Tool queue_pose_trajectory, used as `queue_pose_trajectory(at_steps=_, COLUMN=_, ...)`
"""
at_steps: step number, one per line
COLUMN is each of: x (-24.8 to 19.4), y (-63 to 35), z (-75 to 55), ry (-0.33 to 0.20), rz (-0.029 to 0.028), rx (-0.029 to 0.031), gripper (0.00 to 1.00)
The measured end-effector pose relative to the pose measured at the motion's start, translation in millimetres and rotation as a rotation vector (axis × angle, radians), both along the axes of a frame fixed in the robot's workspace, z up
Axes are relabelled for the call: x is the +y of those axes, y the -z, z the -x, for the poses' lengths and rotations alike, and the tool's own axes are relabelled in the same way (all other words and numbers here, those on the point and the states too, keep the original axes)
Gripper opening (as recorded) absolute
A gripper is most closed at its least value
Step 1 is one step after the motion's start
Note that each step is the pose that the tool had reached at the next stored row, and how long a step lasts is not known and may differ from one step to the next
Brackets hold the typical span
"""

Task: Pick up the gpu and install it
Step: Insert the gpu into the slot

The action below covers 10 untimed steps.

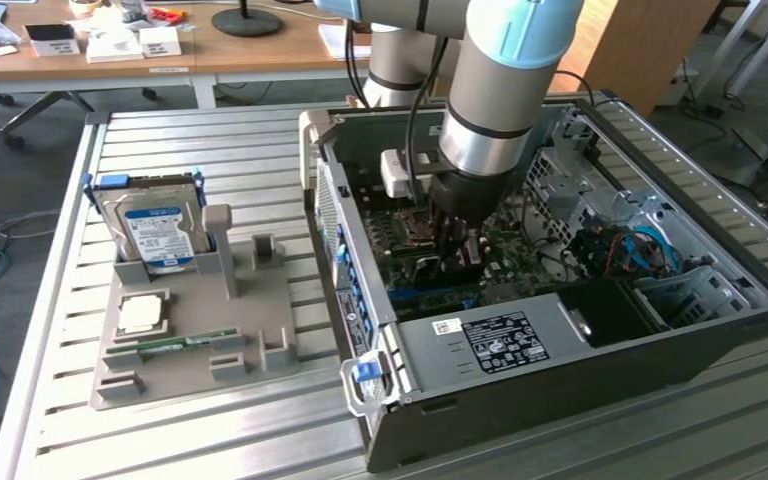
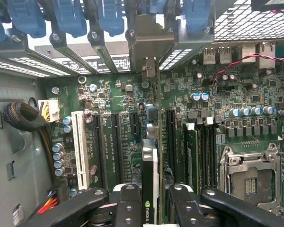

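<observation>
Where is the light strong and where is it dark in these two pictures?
Exterior view: daylight brightens the slatted table, while the inside of the computer case stays shadowed. Wrist view: the motherboard is evenly lit, and bright light comes through the case's rear vents.

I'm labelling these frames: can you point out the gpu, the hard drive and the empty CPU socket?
gpu (image 2: 150, 189): wrist view, edge of card between the fingers.
hard drive (image 1: 155, 228): exterior view, blue label.
CPU socket (image 2: 250, 177): wrist view, metal frame.
</observation>
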<state>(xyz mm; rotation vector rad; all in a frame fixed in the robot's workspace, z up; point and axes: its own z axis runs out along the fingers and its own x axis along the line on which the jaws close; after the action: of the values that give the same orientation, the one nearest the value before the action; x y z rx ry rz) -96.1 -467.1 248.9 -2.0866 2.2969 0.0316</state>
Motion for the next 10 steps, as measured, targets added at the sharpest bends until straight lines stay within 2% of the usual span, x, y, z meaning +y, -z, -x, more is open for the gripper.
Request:
queue_pose_trajectory(at_steps=6, x=0.0, y=-0.1, z=0.0, ry=0.0, rz=0.0064, rx=0.0002, gripper=0.27)
queue_pose_trajectory(at_steps=10, x=-0.1, y=-0.1, z=0.0, ry=0.0, rz=0.0076, rx=0.0001, gripper=0.27)
